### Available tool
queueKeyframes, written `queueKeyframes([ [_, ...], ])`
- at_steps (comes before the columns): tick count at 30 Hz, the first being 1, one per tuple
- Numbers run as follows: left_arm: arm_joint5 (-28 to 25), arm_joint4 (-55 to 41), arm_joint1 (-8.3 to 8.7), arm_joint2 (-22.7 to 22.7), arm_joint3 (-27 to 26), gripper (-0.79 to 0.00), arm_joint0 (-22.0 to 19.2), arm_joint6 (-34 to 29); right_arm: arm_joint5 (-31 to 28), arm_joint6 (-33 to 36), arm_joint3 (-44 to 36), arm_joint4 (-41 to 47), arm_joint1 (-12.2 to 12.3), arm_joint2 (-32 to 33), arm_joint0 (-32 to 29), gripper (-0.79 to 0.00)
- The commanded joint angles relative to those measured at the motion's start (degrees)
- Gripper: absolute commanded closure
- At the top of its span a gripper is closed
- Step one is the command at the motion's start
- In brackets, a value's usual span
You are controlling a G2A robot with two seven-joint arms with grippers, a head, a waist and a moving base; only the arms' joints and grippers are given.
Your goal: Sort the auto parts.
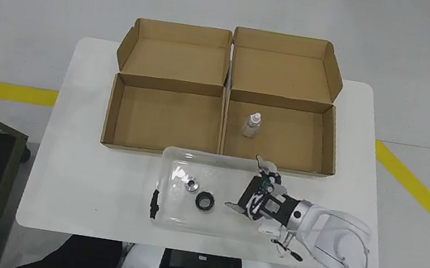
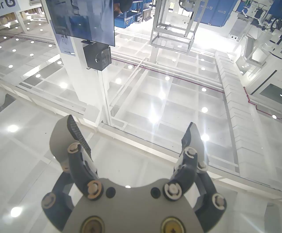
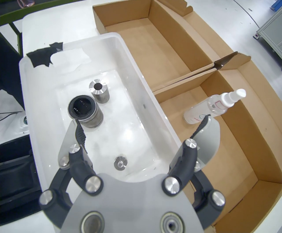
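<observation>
A clear plastic bin (image 1: 195, 155) (image 3: 132, 57) stands on the white table in front of two open cardboard boxes. In it stand a dark ring bearing (image 1: 205, 202) (image 3: 86, 111) and a small steel cylinder (image 1: 190, 185) (image 3: 99, 91). A small metal disc (image 3: 120, 163) lies flat nearer my right gripper. My right gripper (image 1: 246, 185) (image 3: 141, 123) hangs open above the bin's right end, with one finger near the bearing and the other over the bin's far rim. A white spray bottle (image 1: 252, 124) (image 3: 211, 107) stands in the right box (image 1: 313, 149). My left gripper (image 2: 130, 122) is open, holds nothing and points up at a ceiling.
The left box (image 1: 163, 118) (image 3: 141, 42) holds nothing. Both boxes have their lids folded back, away from me. Black tape (image 1: 153, 204) (image 3: 41, 56) sticks to the bin's left end. Bare table (image 1: 78, 155) lies left of the bin.
</observation>
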Motion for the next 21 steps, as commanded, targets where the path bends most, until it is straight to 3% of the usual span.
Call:
queueKeyframes([
  [1, 0.00, 0.00, 0.00, 0.00, 0.00, -0.785, 0.00, 0.00, -1.31, 0.91, -0.70, -1.38, 0.29, 0.35, -1.06, -0.785],
  [12, 0.00, 0.00, 0.00, 0.00, 0.00, -0.785, 0.00, 0.00, -2.09, 2.82, 0.04, -4.48, 0.97, 0.23, -2.85, -0.773],
  [21, 0.00, 0.00, 0.00, 0.00, 0.00, -0.785, 0.00, 0.00, -0.40, 6.20, 0.84, -6.90, 1.04, -1.63, -1.16, -0.551],
])
